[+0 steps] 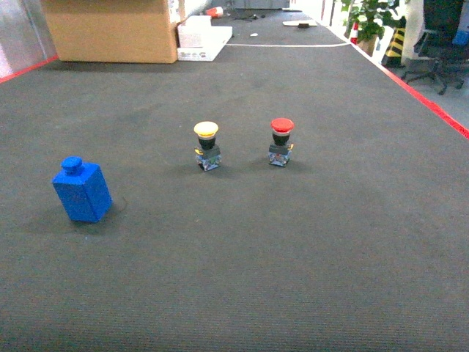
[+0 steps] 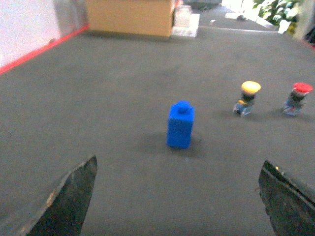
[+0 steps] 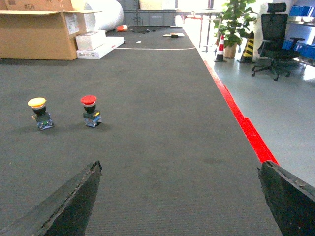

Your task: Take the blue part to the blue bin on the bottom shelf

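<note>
The blue part point(image 1: 81, 190), a blue block with a round knob on top, stands upright on the dark carpet at the left of the head view. In the left wrist view the blue part point(image 2: 180, 125) sits ahead of my left gripper point(image 2: 177, 182), which is open and well short of it. My right gripper point(image 3: 179, 184) is open over bare carpet with nothing between its fingers. Neither gripper shows in the head view. The blue bin and the bottom shelf are at the far top right of the right wrist view.
A yellow push-button point(image 1: 207, 144) and a red push-button point(image 1: 281, 141) stand side by side mid-carpet. A cardboard box point(image 1: 113, 29) and white boxes point(image 1: 201, 40) sit at the back. A red floor line point(image 3: 243, 125) edges the carpet at right; an office chair point(image 3: 273, 39) and plant point(image 3: 234, 24) lie beyond.
</note>
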You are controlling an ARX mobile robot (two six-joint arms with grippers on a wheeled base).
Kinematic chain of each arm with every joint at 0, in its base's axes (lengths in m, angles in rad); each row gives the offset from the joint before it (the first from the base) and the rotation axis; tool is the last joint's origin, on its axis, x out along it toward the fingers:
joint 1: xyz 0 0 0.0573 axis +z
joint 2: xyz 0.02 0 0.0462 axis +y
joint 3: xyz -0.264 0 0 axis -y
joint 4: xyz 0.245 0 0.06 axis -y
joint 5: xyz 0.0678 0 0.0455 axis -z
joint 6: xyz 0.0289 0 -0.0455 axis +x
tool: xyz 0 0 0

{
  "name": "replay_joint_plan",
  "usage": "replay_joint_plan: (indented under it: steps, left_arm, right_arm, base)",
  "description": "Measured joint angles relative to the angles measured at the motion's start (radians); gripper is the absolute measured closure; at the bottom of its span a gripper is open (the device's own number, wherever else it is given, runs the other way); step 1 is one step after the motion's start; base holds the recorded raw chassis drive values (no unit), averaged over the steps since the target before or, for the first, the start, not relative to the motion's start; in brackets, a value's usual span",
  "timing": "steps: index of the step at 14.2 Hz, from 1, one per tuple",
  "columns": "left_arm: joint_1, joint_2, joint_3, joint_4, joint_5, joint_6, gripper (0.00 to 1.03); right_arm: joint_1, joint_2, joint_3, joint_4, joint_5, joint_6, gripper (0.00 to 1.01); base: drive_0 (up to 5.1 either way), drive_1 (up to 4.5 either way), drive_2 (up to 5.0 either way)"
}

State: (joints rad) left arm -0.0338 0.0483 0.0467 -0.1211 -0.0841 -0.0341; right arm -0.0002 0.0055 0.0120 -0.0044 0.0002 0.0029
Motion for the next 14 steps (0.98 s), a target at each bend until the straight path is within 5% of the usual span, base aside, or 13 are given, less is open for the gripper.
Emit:
replay_joint_plan:
  steps: [1, 4, 6, 8, 14]
  left_arm:
    - [-0.097, 0.216, 0.058, 0.021, -0.143, -0.049, 0.05]
    - [-0.087, 0.861, 0.237, 0.498, -0.08, -0.07, 0.05]
    - [-0.048, 1.25, 0.414, 0.682, -0.038, -0.058, 0.05]
    - [-0.02, 1.523, 0.551, 0.736, -0.002, -0.027, 0.05]
    - [-0.003, 1.894, 0.752, 0.811, 0.032, 0.043, 0.05]
  right_arm:
    - [0.0, 0.0, 0.0, -0.001, 0.001, -0.001, 0.03]
    - [0.0, 0.0, 0.0, -0.001, 0.0, 0.0, 0.03]
    - [0.0, 0.0, 0.0, -0.001, 0.0, 0.0, 0.03]
    - [0.0, 0.0, 0.0, 0.0, 0.0, 0.0, 0.03]
    - [0.0, 0.0, 0.0, -0.001, 0.0, 0.0, 0.03]
  base:
    - [0.0, 0.0, 0.0]
    - [0.0, 0.0, 0.0]
    - [0.0, 0.0, 0.0]
    - [0.0, 0.0, 0.0]
    - [0.0, 0.0, 0.0]
